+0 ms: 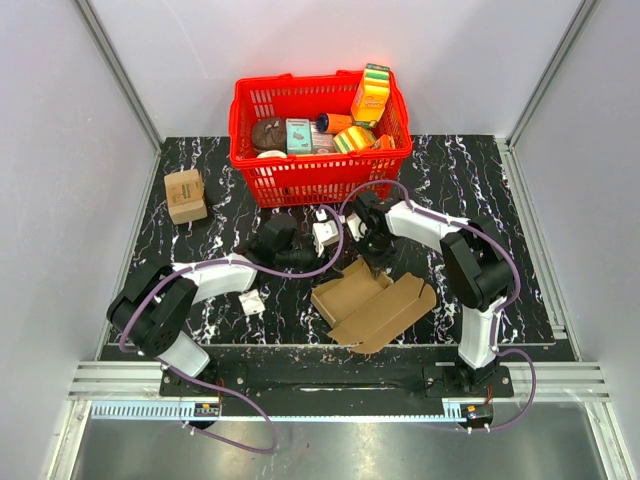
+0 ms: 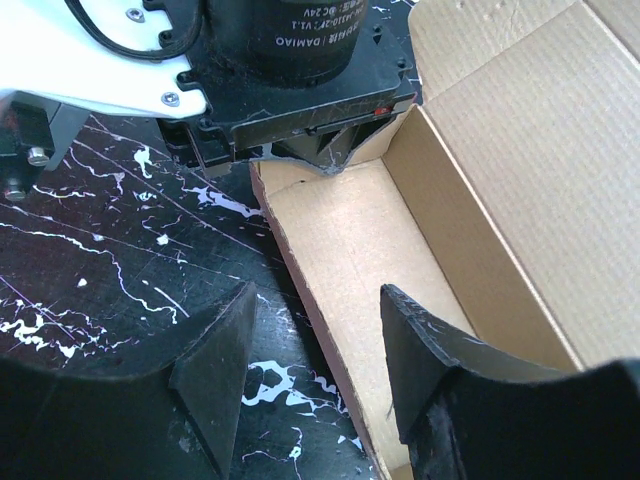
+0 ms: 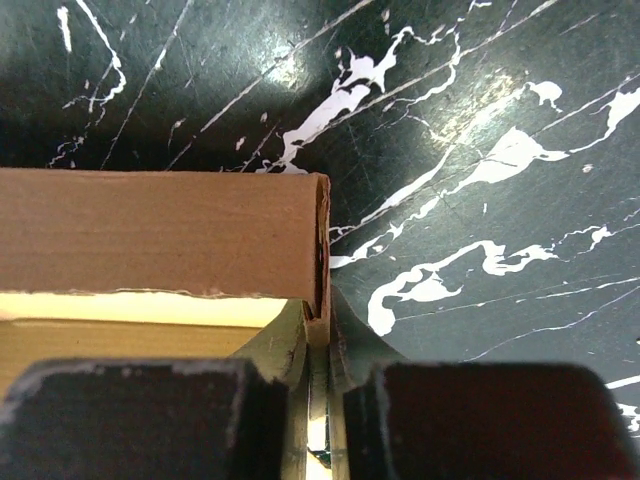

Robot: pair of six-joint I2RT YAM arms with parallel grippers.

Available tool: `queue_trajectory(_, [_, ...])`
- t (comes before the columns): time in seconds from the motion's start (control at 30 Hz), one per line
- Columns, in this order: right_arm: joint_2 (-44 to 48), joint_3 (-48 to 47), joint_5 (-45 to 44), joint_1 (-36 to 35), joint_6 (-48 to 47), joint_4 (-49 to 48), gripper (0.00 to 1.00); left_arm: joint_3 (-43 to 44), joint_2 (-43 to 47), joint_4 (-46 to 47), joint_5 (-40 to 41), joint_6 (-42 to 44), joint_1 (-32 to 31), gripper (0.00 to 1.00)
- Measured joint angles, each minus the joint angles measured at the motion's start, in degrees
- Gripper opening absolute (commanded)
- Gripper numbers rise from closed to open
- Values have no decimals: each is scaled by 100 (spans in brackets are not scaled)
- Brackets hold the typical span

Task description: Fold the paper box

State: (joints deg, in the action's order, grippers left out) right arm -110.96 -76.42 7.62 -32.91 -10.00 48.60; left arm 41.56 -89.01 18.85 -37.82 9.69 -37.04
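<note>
Your right gripper (image 3: 318, 340) is clenched on a thin upright wall of the cardboard box (image 1: 375, 305), with the edge pinched between its fingers. Your left gripper (image 2: 318, 300) is about half open, and the box's long side wall lies between its fingers, seemingly untouched. The cardboard looks light, stiff and easily creased. Pinch wall edges close to the fold lines, gently.

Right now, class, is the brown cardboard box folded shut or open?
Open. The paper box lies with its bare inside floor showing and its flaps spread outward; the right claw pinches one wall edge.
</note>
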Motion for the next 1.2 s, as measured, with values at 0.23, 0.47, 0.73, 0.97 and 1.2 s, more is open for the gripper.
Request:
queue_trajectory(0.23, [63, 66, -188, -70, -4, -94, 17, 2, 0, 0, 2, 2, -2, 56])
queue_trajectory(0.47, [201, 177, -273, -120, -20, -155, 38, 2, 0, 0, 2, 0, -2, 56])
queue_trajectory(0.73, [461, 188, -245, -125, -26, -243, 48, 2, 0, 0, 4, 0, -2, 56])
queue_trajectory(0.97, [647, 188, -168, -125, -24, -271, 54, 2, 0, 2, 17, -7, -2, 56])
queue_trajectory(1.2, [857, 188, -44, -129, -20, -380, 53, 2, 0, 2, 28, -7, 0, 56])
